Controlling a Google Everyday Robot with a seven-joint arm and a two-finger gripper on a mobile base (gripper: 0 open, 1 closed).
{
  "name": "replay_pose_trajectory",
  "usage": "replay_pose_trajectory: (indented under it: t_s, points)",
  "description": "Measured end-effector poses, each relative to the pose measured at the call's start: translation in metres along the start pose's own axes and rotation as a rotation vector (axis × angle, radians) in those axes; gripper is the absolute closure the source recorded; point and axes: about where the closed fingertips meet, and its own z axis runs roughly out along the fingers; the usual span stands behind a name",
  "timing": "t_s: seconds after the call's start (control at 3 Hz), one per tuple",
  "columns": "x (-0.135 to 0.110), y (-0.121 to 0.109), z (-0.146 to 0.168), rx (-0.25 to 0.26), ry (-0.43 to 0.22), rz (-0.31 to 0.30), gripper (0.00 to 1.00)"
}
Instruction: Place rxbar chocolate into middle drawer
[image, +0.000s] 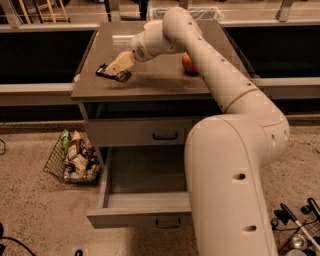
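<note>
The rxbar chocolate (107, 72), a flat black-wrapped bar, lies on the left part of the brown cabinet top (150, 80). My gripper (118, 66) reaches down over the bar's right end, and its tip meets or overlaps the wrapper. The bar still rests on the top. The middle drawer (140, 209) is pulled open at the bottom of the cabinet, showing a bare grey interior. My arm's large white links cover the drawer's right side.
A red apple (187, 64) sits on the top to the right, partly behind my arm. The upper drawer front (130, 132) with its black handle is shut. A wire basket of packets (75, 157) stands on the floor at the left. Cables and tools (300, 225) lie at the lower right.
</note>
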Motion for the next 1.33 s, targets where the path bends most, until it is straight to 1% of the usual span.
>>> replay_pose_trajectory:
  t_s: [0.33,0.67,1.0,1.33]
  points:
    - [-0.007,0.014,0.028,-0.038,-0.001,0.017,0.00]
    - [-0.009,0.032,0.056,-0.075,-0.012,0.055,0.00]
    - [-0.004,0.041,0.068,-0.092,-0.016,0.083,0.00]
    - [0.009,0.042,0.067,-0.067,0.003,0.112,0.18]
